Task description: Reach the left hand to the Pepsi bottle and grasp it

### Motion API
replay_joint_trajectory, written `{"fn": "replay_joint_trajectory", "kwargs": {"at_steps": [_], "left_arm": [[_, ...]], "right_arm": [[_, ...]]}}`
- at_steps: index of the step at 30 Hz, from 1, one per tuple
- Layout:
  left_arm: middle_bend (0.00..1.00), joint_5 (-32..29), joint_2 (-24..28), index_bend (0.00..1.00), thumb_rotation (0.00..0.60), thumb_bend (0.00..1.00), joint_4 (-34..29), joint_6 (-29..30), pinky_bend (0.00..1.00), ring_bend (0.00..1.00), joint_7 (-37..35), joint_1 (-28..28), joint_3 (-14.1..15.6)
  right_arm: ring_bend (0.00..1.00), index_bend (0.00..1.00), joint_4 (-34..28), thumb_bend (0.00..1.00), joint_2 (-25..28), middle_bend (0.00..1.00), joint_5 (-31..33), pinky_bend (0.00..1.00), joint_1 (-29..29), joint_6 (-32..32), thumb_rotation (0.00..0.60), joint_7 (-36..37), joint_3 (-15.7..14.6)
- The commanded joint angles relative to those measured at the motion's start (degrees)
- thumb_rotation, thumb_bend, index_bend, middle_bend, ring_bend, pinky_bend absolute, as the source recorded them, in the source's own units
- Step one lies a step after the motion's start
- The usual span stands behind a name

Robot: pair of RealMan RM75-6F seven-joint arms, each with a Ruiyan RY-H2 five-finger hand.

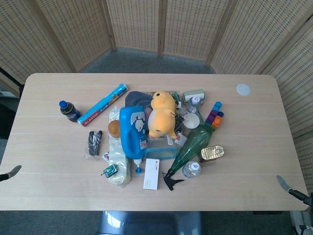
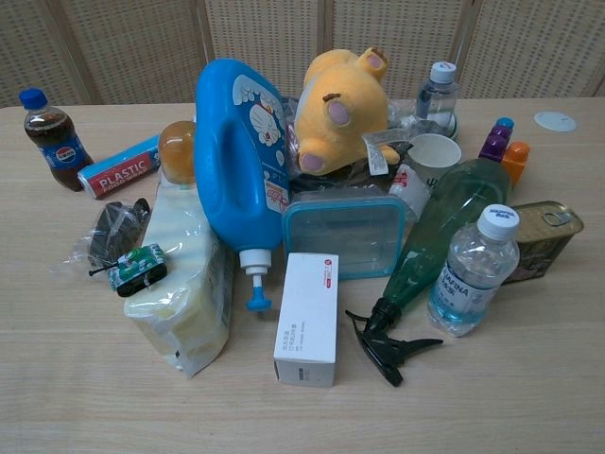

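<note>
Left robot hand (image 1: 11, 173): we see only a fingertip sliver at the desk's (image 1: 49, 191) near-left edge; released or clenched, we cannot tell. The Pepsi bottle (image 1: 70, 111) stands upright, up and inward from it, just beside the plastic-wrap box (image 1: 103, 105). We judge the left arm far nearer; the right robot hand (image 1: 288, 187) sits opposite.

only a fingertip of the left hand (image 1: 11, 172) shows at the head view's left edge, and a sliver of the right hand (image 1: 288, 188) at its right edge. whether either is closed can't be told. the chest view shows neither.
</note>
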Motion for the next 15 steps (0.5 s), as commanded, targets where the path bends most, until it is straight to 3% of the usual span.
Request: {"fn": "replay_joint_trajectory", "kwargs": {"at_steps": [1, 9, 15], "left_arm": [[0.00, -0.07, -0.21, 0.00, 0.600, 0.00, 0.12, -0.19, 0.00, 0.00, 0.18, -0.15, 0.05], [0.00, -1.38, -0.35, 0.00, 0.600, 0.00, 1.25, -2.06, 0.00, 0.00, -1.74, -0.96, -0.16], [0.00, -7.64, -2.01, 0.00, 0.600, 0.00, 5.00, -7.93, 0.00, 0.00, -0.93, -5.29, -2.45]], "right_arm": [[0.00, 0.00, 0.01, 0.00, -0.06, 0.00, 0.29, 0.00, 0.10, -0.56, 0.507, 0.02, -0.18], [0.00, 0.00, -0.76, 0.00, -0.01, 0.00, -0.33, 0.00, 0.07, -0.89, 0.503, 0.00, -0.67], [0.00, 0.00, -1.32, 0.00, 0.33, 0.00, -0.45, 0.00, 0.03, -1.31, 0.509, 0.58, -0.99]]}}
